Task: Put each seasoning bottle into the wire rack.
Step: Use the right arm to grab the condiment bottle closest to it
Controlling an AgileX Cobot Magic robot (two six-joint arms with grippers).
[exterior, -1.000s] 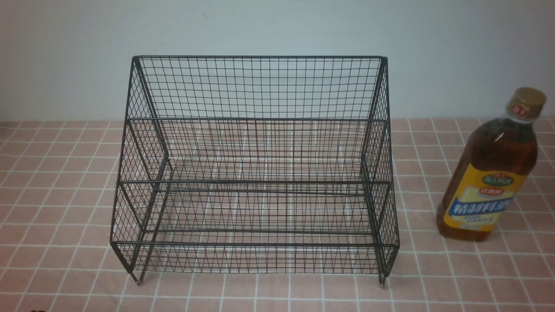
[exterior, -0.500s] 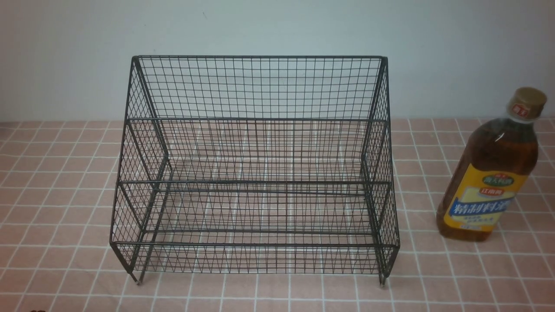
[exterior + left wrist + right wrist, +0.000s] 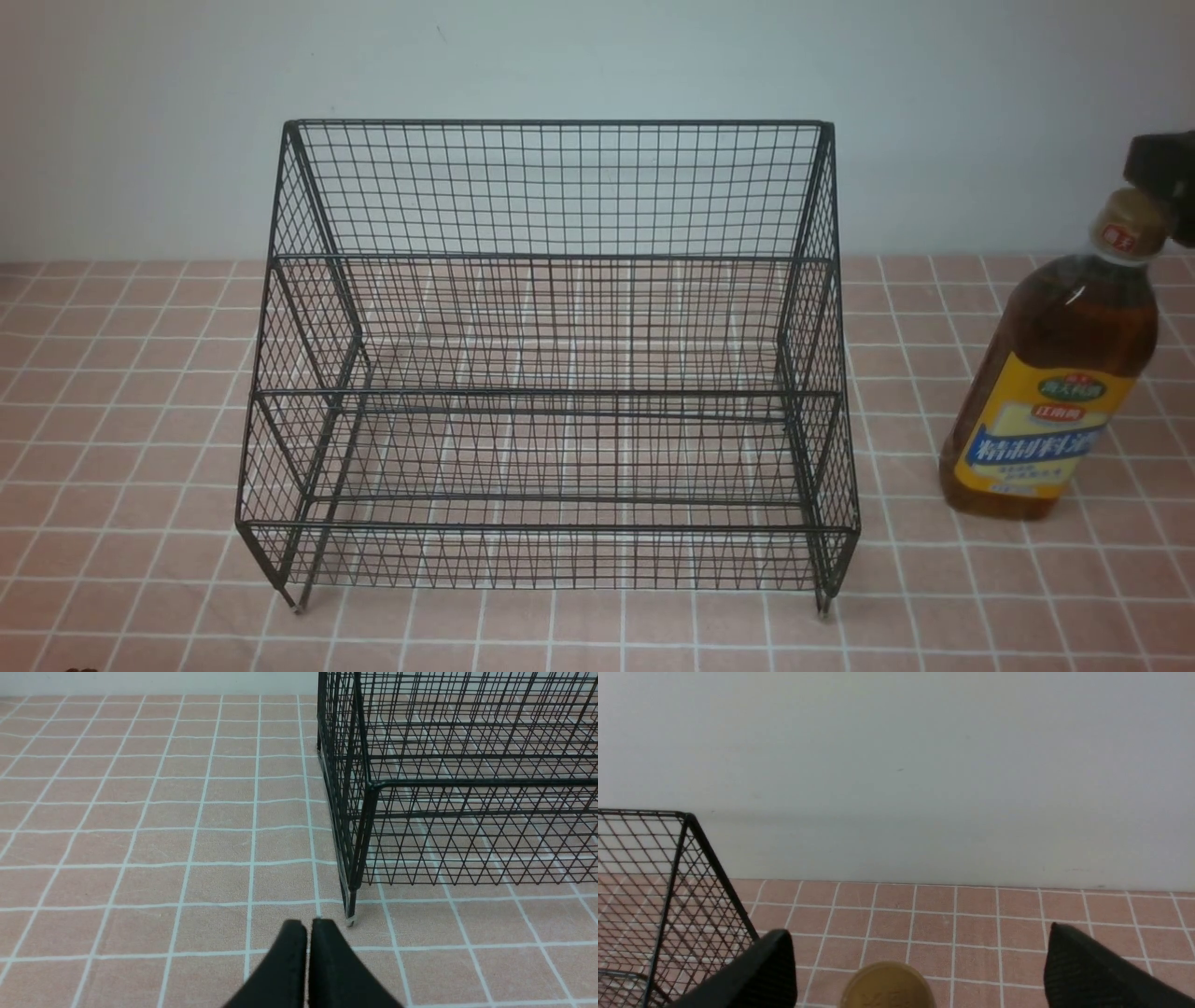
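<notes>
The seasoning bottle, amber liquid with a tan cap and yellow-and-blue label, stands upright on the tiled cloth to the right of the black wire rack. The rack holds nothing. My right gripper shows as a black tip at the right edge, just above the bottle's cap. In the right wrist view it is open wide, with the cap low between the jaws and the rack's corner to one side. My left gripper is shut and empty, low over the cloth beside the rack's front leg.
A pink tiled cloth covers the table. A plain pale wall stands close behind the rack.
My right gripper has come into the front view at the right edge, above the bottle's cap. The bottle and rack have not moved.
</notes>
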